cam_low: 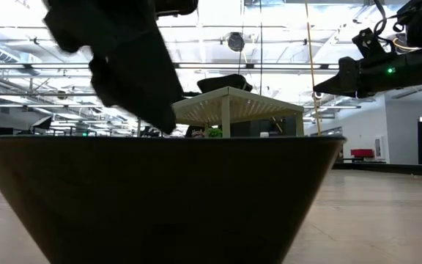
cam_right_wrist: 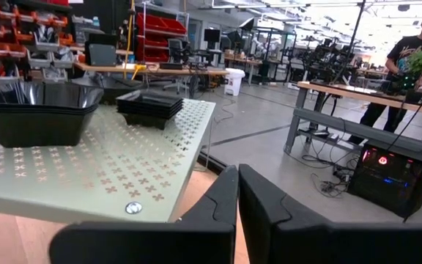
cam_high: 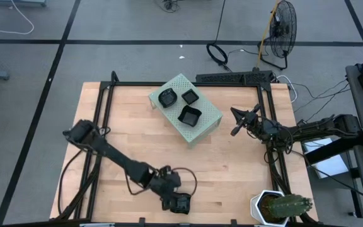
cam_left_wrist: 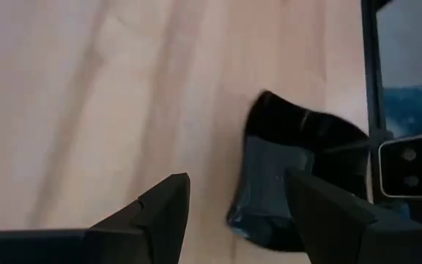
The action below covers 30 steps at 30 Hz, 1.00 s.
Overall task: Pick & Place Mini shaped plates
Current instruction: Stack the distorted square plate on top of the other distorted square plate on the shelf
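Mini shaped plate (cam_left_wrist: 284, 183) on table, near front edge; left claw (cam_left_wrist: 244, 213) spread wide above it, released, holding nothing.

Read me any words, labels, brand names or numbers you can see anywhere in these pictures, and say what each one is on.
None can be read.
The person's dark shirt carries a print, too blurred to read.
The red bins on the shelves show no legible labels.

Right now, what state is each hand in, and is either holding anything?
Left hand: open, low over a black plate on the table's near edge, not gripping it.
Right hand: closed, empty, raised beside the green box.
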Motion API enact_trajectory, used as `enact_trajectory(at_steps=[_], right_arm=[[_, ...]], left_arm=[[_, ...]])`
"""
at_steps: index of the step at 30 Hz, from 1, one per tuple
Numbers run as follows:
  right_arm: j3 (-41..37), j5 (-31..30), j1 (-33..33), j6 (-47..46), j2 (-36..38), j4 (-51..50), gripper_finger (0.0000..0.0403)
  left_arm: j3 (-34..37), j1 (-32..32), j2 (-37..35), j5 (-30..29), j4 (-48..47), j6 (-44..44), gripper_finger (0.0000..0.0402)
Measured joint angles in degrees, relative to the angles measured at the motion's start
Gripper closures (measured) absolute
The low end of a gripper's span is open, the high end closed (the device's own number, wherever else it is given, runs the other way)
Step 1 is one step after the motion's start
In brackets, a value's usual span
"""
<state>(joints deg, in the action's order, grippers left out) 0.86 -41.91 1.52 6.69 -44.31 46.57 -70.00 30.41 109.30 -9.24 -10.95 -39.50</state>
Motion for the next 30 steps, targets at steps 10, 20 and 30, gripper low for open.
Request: enact_trajectory(at_steps=[10, 20, 30], right_arm=[[0.0, 0.0, 0.0, 0.0, 0.0, -0.1, 0.0399], [0.0, 0.0, 0.0, 0.0, 0.0, -0.1, 0.0399], [0.0, 0.0, 0.0, 0.0, 0.0, -0.1, 0.0399]], left_arm=[[-0.1, 0.9, 6.2, -1.4, 3.3, -0.8, 0.0174], [0.0, -0.5, 6.2, -1.2, 3.2, 3.4, 0.0238], [0.0, -3.7, 6.1, 8.2, 4.7, 0.3, 0.0390]])
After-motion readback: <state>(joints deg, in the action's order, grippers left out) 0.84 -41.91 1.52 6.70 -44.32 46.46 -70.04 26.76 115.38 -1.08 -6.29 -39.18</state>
